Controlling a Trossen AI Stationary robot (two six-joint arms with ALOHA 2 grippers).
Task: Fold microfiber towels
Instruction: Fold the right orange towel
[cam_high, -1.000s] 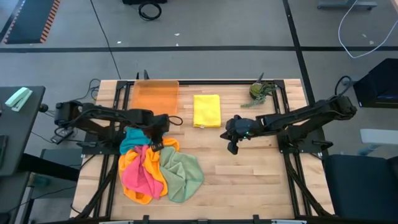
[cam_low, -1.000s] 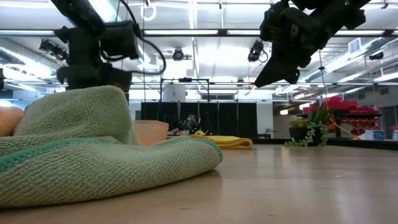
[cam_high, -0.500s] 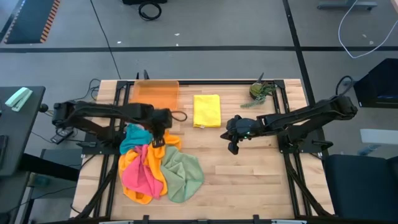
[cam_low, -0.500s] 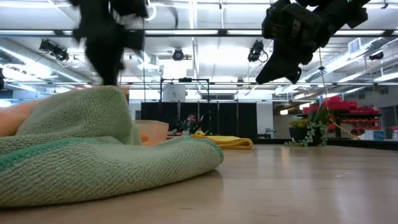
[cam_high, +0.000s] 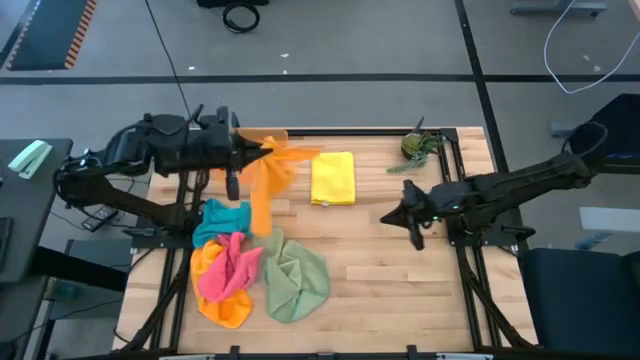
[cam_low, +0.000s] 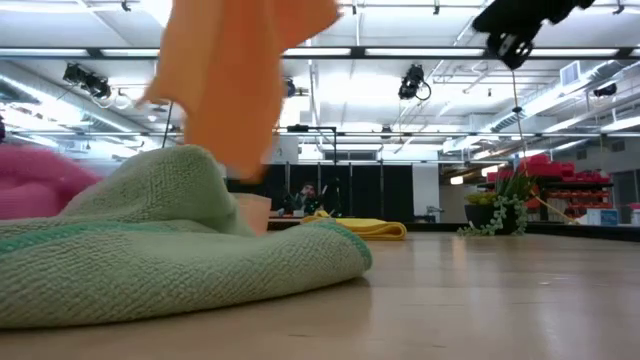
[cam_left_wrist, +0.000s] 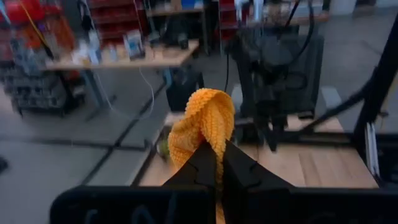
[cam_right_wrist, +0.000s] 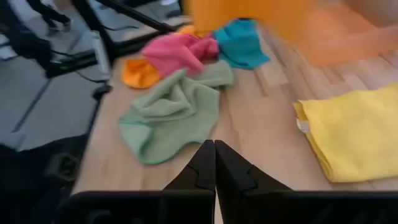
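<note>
L gripper pinching nubby orange towel, hanging limp | R gripper clenched, empty

Wooden table carries pile of towels; folded yellow towel; orange tray; small plant.

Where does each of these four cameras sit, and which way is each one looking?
High view: above the table, looking straight down; both arms show, the left gripper holding up an orange towel.
Low view: at table-top height, looking level past the green towel.
Left wrist view: along its own shut fingers pinching that orange towel.
Right wrist view: past its own shut fingers toward the towel pile.
All but the left wrist view show the folded yellow towel.
</note>
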